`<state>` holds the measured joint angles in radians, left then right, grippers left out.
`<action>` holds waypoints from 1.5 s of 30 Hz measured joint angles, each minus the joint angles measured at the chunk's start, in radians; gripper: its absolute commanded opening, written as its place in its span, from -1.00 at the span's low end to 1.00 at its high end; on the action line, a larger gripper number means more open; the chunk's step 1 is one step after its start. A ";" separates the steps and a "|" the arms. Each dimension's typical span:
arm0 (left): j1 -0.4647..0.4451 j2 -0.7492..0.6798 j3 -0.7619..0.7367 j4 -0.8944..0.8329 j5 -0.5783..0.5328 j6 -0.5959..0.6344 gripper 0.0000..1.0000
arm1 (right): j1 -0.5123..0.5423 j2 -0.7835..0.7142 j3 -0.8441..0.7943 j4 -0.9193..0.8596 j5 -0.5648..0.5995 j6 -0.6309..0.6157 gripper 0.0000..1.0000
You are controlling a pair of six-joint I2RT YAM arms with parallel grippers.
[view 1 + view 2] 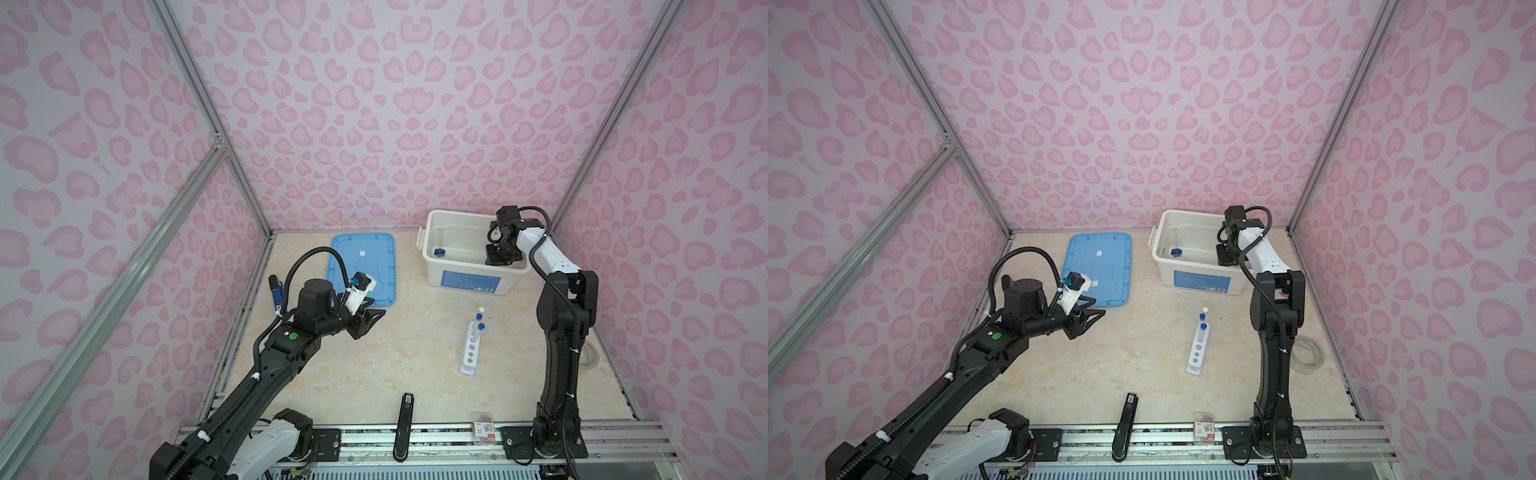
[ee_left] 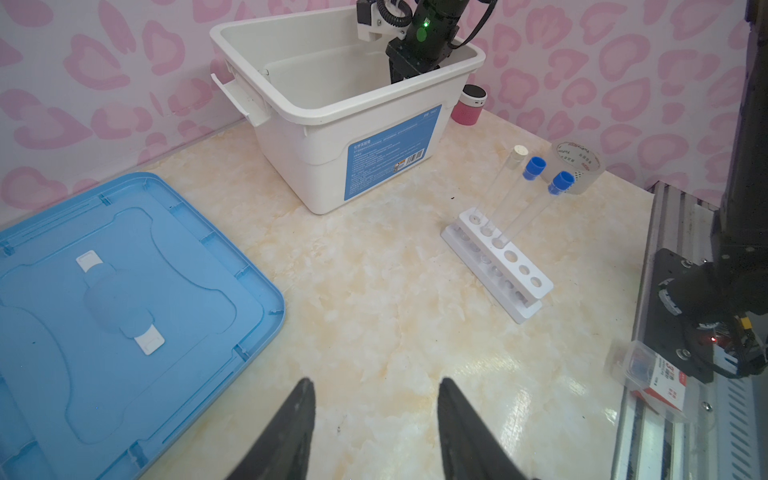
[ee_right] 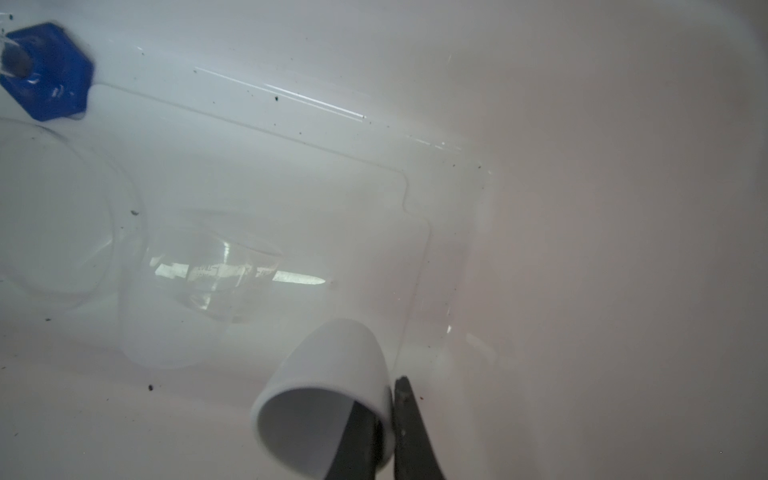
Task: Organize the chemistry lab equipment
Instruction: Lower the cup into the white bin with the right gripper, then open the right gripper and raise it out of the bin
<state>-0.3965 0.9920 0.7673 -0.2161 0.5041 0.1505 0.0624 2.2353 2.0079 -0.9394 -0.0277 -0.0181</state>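
The white holed rack (image 1: 471, 351) (image 1: 1198, 353) (image 2: 525, 286) stands on the table right of centre. It holds two blue-capped test tubes (image 2: 534, 168) and a pale-capped one. My right gripper (image 3: 384, 399) (image 1: 500, 255) reaches down into the white bin (image 1: 469, 274) (image 2: 332, 137), shut on the rim of the tiny pale cup (image 3: 328, 386), one finger inside and one outside. The blue-based glass cylinder (image 3: 45, 75) (image 1: 439, 251) and clear glass vessels (image 3: 216, 270) lie in the bin. My left gripper (image 2: 376, 382) (image 1: 380, 311) hovers open and empty beside the blue lid.
The blue lid (image 1: 374, 266) (image 2: 124, 291) lies flat at back left. A pink black-topped can (image 2: 469, 104) stands right of the bin; a tape roll (image 2: 577, 166) (image 1: 1308, 353) lies beside the right arm. A blue-and-black stick (image 1: 276, 291), a black bar (image 1: 405, 424) and a small box (image 1: 484, 432) lie at the edges.
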 measured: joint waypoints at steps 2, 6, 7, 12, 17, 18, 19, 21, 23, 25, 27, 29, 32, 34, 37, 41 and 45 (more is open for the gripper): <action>0.000 0.004 0.000 0.000 0.000 0.000 0.01 | -0.005 0.003 0.000 0.001 0.000 0.000 -0.84; 0.000 0.010 0.000 -0.003 0.000 0.000 0.01 | -0.008 0.013 0.003 0.005 -0.003 0.000 -0.84; 0.000 0.012 0.000 -0.003 0.000 0.000 0.01 | -0.009 0.019 0.003 0.007 -0.004 0.000 -0.84; 0.000 0.016 0.000 -0.006 0.000 0.000 0.01 | -0.010 0.028 0.002 0.008 -0.015 0.000 -0.84; 0.000 0.020 0.000 -0.006 0.000 0.000 0.02 | -0.010 0.039 0.002 0.015 -0.018 0.000 -0.83; 0.000 0.021 0.000 -0.006 0.000 0.000 0.02 | -0.010 0.040 0.002 0.015 -0.018 0.000 -0.82; 0.000 0.023 0.000 -0.006 0.000 0.000 0.02 | -0.010 0.040 0.002 0.015 -0.018 0.000 -0.83; 0.000 0.025 0.000 -0.007 0.000 0.000 0.02 | -0.010 0.040 0.002 0.017 -0.023 0.000 -0.82; 0.000 0.025 0.000 -0.007 0.000 0.000 0.02 | -0.010 0.048 0.003 0.023 -0.026 0.000 -0.82; 0.000 0.026 0.000 -0.007 0.000 0.000 0.02 | -0.010 0.063 0.004 0.029 -0.026 0.000 -0.82; 0.000 0.027 0.000 -0.007 0.000 0.000 0.03 | -0.010 0.075 0.004 0.026 -0.026 0.000 -0.82; 0.000 0.030 0.000 -0.007 0.000 0.000 0.02 | -0.011 0.077 0.004 0.027 -0.032 0.000 -0.82; 0.000 0.031 0.000 -0.007 0.000 0.000 0.02 | -0.012 0.080 0.004 0.029 -0.033 0.000 -0.82; 0.000 0.032 0.000 -0.007 0.000 0.000 0.02 | -0.011 0.082 0.004 0.030 -0.034 0.000 -0.82; 0.000 0.033 0.000 -0.008 0.000 0.000 0.02 | -0.011 0.088 0.006 0.030 -0.041 0.000 -0.82; 0.000 0.034 0.001 -0.013 0.000 0.000 0.03 | -0.011 0.095 0.006 0.034 -0.041 0.000 -0.82; 0.000 0.037 0.002 -0.014 0.000 0.000 0.03 | -0.011 0.095 0.006 0.036 -0.042 0.001 -0.81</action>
<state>-0.3965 1.0290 0.7689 -0.2298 0.5041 0.1505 0.0509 2.3302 2.0140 -0.9035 -0.0692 -0.0174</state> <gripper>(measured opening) 0.517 0.090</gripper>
